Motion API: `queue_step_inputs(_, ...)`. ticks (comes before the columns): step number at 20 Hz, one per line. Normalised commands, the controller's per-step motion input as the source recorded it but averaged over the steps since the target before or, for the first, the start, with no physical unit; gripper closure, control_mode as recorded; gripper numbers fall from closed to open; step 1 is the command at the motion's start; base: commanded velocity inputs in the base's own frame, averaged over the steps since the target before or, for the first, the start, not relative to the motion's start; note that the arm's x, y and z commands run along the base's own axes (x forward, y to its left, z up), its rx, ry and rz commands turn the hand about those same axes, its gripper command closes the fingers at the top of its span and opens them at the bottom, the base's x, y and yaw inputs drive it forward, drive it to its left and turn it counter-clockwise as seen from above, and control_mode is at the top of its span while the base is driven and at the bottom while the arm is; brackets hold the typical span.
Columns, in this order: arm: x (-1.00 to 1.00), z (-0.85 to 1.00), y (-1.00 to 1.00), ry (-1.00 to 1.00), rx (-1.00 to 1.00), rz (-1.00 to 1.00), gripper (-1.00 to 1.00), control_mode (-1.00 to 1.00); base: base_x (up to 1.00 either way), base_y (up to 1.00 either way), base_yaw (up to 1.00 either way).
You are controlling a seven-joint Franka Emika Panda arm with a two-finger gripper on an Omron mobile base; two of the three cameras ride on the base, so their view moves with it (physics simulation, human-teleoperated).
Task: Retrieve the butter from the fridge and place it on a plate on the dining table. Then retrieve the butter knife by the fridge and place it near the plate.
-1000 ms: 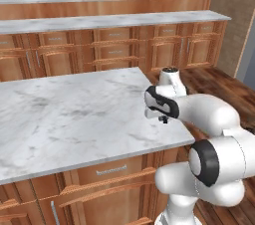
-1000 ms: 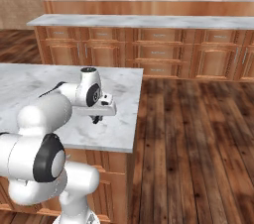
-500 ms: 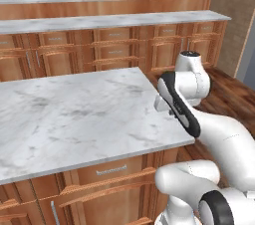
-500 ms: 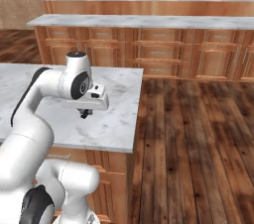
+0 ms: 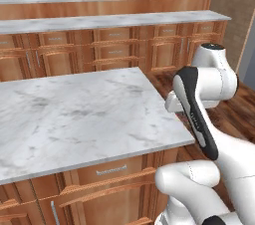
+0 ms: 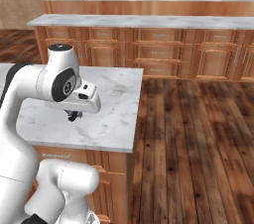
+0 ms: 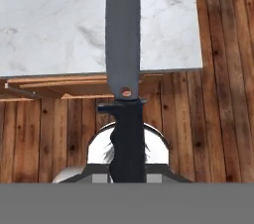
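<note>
I hold the slender dark butter knife [image 7: 124,59] by its black handle, which sits down between my fingers; its grey blade runs straight away from them, up the middle of the hand view. My fingertips show on either side of the handle there, and the knife sits firm in my two-finger gripper [image 6: 73,116], so they are clamped on it. Beyond the blade tip lies the white-grey veined marble counter top [image 7: 54,20], its near edge crossing under the blade close to the handle. Directly below my fingers is the brown wooden plank floor [image 7: 218,134], just off that edge. From the right base view my gripper hangs close above the marble top [image 6: 111,119], near its front corner. Farther ahead run the long orange-brown wooden cabinets with marble tops [image 5: 114,45] along the wall.
</note>
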Motion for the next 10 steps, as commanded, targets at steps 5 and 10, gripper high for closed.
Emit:
queue_step_inputs(5,-0.33,0.03,0.0,0.04,-0.15,-0.08,1.0,-1.0,0.0,0.0,0.0)
queue_step_inputs(10,-0.09,-0.09,0.0,0.0,-0.01,-0.01,1.0,-1.0,0.0,0.0,0.0)
